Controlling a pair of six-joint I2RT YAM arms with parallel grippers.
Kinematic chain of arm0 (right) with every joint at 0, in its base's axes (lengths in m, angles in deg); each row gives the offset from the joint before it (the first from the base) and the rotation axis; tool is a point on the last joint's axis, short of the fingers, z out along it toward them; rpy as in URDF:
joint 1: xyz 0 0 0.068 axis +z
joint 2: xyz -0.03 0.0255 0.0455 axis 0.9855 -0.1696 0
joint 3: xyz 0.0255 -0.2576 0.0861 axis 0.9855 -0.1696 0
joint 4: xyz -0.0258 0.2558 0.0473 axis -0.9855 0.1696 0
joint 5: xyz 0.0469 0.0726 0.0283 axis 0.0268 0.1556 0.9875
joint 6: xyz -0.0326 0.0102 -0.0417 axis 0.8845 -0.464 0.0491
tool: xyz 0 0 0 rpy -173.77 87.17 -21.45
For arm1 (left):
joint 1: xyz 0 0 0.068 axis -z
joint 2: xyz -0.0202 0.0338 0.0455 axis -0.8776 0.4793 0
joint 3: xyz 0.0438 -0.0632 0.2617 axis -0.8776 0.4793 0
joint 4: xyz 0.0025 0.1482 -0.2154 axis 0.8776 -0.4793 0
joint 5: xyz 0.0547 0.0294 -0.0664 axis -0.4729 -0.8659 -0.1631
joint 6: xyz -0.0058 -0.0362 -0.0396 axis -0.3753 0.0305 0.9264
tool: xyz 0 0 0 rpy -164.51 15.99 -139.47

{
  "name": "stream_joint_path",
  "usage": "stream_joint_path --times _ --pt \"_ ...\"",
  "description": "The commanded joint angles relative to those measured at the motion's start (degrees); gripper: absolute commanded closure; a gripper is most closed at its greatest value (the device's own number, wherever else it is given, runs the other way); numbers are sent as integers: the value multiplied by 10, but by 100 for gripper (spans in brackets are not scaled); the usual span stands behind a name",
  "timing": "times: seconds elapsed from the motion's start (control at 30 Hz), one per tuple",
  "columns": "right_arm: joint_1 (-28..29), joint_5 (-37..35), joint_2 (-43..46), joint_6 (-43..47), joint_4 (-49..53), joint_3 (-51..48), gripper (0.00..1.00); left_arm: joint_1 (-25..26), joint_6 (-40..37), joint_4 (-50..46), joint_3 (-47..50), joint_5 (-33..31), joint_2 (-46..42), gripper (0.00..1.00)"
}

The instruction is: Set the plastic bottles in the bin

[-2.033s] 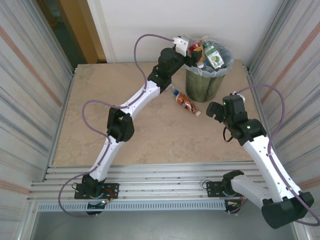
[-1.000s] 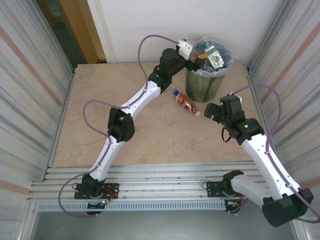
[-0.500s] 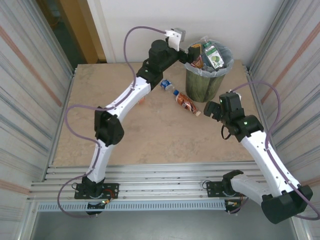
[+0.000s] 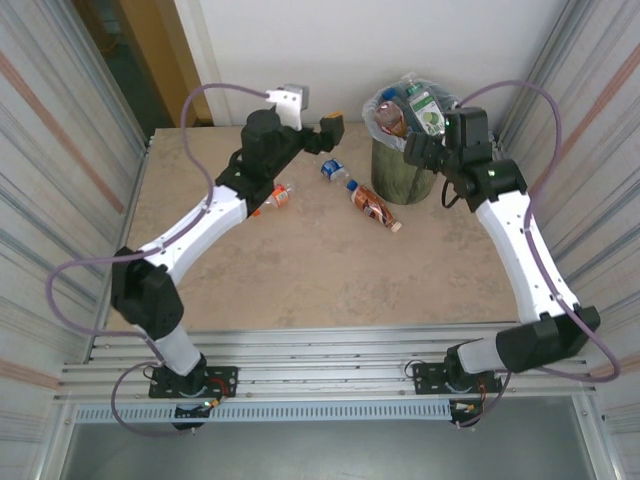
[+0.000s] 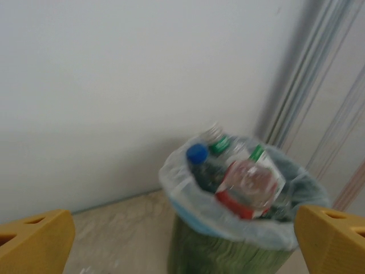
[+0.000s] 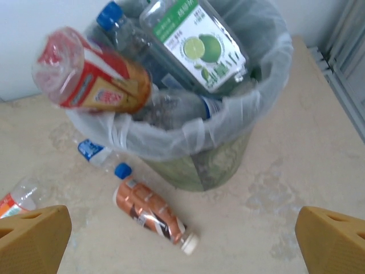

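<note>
The dark green bin [image 4: 398, 175] with its clear liner stands at the back right, heaped with plastic bottles; a red-labelled one [image 4: 388, 118] and a lime-labelled one [image 4: 426, 110] lie on top. On the table lie a brown bottle [image 4: 372, 207], a blue-labelled clear bottle [image 4: 333, 172] and a red-labelled one [image 4: 273, 196]. My left gripper [image 4: 331, 128] hangs open and empty left of the bin [image 5: 228, 251]. My right gripper [image 4: 416, 150] stands open and empty just right of the bin's rim [image 6: 188, 137], looking down on the brown bottle [image 6: 151, 214].
Corrugated metal walls close in the left and right sides, and a white wall stands right behind the bin. The metal rail [image 4: 300, 350] runs along the near edge. Bare tabletop [image 4: 300, 270] spreads across the middle and left.
The left gripper let go over the bin, opened and swung left, uncovering two bottles on the table. The right arm rose from the table's right side to the bin's rim.
</note>
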Motion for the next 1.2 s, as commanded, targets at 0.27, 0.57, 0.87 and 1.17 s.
stream_joint_path --times 0.27,0.57,0.87,1.17 --pt "-25 41 -201 67 6 236 2 -14 30 -31 238 -90 -175 1" --pt "-16 3 -311 90 62 353 2 -20 71 -82 337 -110 -252 1" --pt "3 -109 -386 127 110 406 2 -25 84 -96 361 -114 -277 1" --pt "10 -141 -406 135 121 421 2 -27 94 -98 365 -109 -273 1"
